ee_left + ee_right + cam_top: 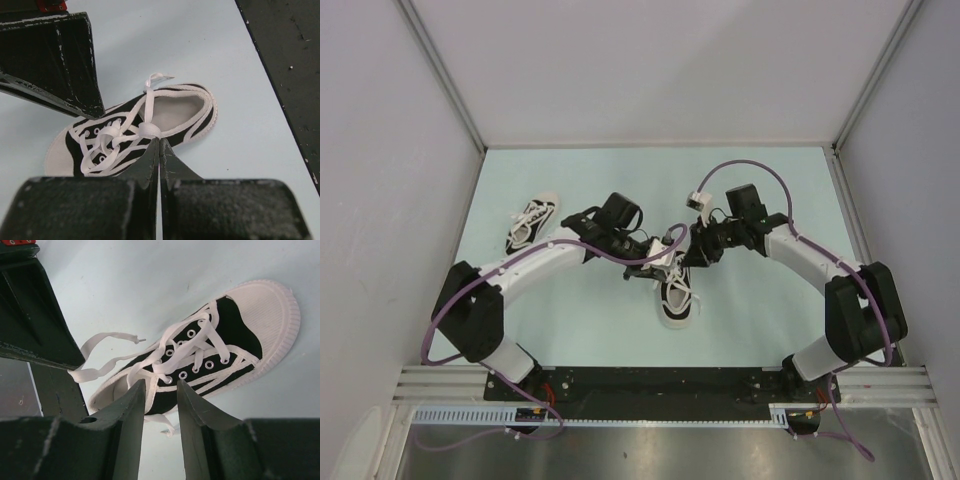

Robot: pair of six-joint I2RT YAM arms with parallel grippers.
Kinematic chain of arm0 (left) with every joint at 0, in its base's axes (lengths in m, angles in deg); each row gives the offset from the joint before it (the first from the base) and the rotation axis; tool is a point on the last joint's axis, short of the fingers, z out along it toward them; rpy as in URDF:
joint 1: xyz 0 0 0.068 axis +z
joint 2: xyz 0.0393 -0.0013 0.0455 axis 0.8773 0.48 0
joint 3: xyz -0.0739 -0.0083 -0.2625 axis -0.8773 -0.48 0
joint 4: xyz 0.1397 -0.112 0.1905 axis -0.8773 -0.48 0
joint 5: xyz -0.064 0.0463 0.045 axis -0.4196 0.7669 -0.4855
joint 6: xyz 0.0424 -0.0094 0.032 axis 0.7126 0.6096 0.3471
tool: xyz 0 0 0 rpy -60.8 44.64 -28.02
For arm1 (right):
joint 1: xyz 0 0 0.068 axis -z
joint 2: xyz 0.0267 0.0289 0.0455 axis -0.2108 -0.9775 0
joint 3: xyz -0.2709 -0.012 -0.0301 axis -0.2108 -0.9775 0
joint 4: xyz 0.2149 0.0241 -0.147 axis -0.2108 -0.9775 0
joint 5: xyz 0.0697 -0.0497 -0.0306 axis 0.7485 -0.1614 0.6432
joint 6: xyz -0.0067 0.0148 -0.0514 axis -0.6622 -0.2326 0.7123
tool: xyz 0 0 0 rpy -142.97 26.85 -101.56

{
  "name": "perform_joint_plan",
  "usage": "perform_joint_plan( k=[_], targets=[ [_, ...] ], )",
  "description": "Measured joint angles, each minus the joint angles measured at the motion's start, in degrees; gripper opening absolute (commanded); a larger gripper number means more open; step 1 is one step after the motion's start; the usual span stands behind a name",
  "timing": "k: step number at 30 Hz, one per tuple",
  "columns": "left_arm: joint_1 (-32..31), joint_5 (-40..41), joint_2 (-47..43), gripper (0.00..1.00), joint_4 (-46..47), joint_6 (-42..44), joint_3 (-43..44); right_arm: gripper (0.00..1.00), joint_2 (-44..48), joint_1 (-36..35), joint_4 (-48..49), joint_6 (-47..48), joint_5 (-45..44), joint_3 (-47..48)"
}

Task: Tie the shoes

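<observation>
Since both hands are crowded over one shoe, I'd say the step here is drawing lace strands out to form the knot, and the trick is not yanking. The left hand [159,145] has its fingers pressed together. From its wrist view it looks like it's pinching the long white laces [149,131] right where they bunch over the tongue. The right hand [160,392] is spread a little, with one strand running down through the gap. I can't tell whether that strand touches a pad.

My guess is the right hand needs to close on that strand before anything gets pulled. Then it should draw toward 3 o'clock while the left draws toward 9, evenly, or the light shoe will probably just slide. Also watch the loose lace end [107,340] flopped out at 9 o'clock of the right hand's fingers, since it looks easy to snag.

As for where stuff is, the small black canvas sneaker with white rubber toe cap [677,298] lies mid pale green counter [770,330], toe at 12 o'clock away from the arm bases. Its laced front is right under both hands. The second sneaker [532,225] sits well apart at roughly 9 o'clock from the left hand, and it's too small in the top view to tell if it's tied.
</observation>
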Motion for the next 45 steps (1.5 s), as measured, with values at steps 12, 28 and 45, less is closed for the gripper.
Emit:
perform_joint_plan(
  k=[12, 28, 45],
  targets=[
    [0.07, 1.51, -0.15, 0.00, 0.96, 0.57, -4.04, 0.27, -3.58, -0.70, 1.81, -1.07, -0.52, 0.00],
    [0.07, 2.75, -0.96, 0.00, 1.01, 1.55, -6.67, 0.22, -5.73, -2.49, 4.83, -4.02, -0.17, 0.00],
    [0.76, 2.93, -0.48, 0.00, 1.18, 1.97, -6.56, 0.38, -5.73, 0.28, 5.29, -5.49, 1.86, 0.70]
  ],
)
